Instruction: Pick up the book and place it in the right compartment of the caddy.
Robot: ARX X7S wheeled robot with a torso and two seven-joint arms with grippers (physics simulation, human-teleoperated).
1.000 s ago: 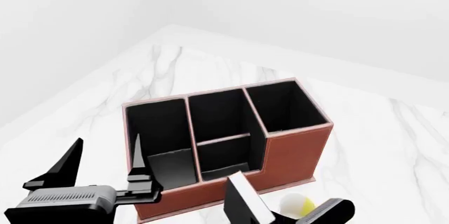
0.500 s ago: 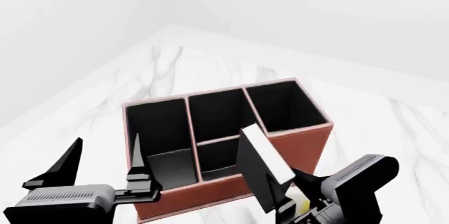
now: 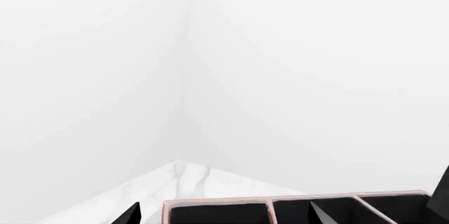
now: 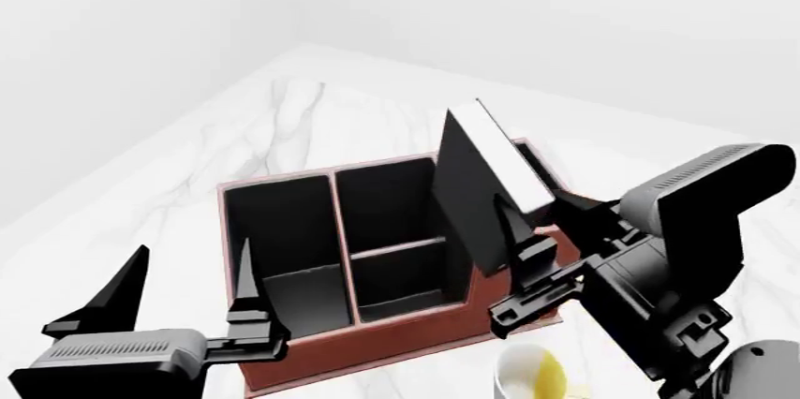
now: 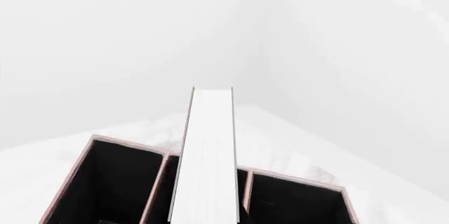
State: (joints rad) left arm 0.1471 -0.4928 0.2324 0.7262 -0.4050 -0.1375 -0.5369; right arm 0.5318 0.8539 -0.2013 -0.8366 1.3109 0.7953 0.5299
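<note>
The red-brown caddy (image 4: 362, 341) stands mid-table with its black cells open upward. The black-covered book (image 4: 469, 198) hangs tilted in the air above the caddy's right end, white page edges facing up. My right gripper (image 4: 511, 242) is shut on the book's lower end. The book hides most of the right compartment (image 4: 548, 179). In the right wrist view the book's page edge (image 5: 207, 155) runs up the middle over the caddy (image 5: 105, 182). My left gripper (image 4: 187, 258) hovers open in front of the caddy's left end, and in its own view that gripper (image 3: 224, 217) faces the caddy's rim (image 3: 217, 201).
A white-and-yellow mug (image 4: 531, 373) stands on the marble table (image 4: 187, 155) just in front of the caddy's right end, under my right arm. White walls meet in a corner behind the table.
My right arm has risen and moved toward the caddy, carrying the book from low near the table's front up to above the caddy's right end. The left arm has not moved.
</note>
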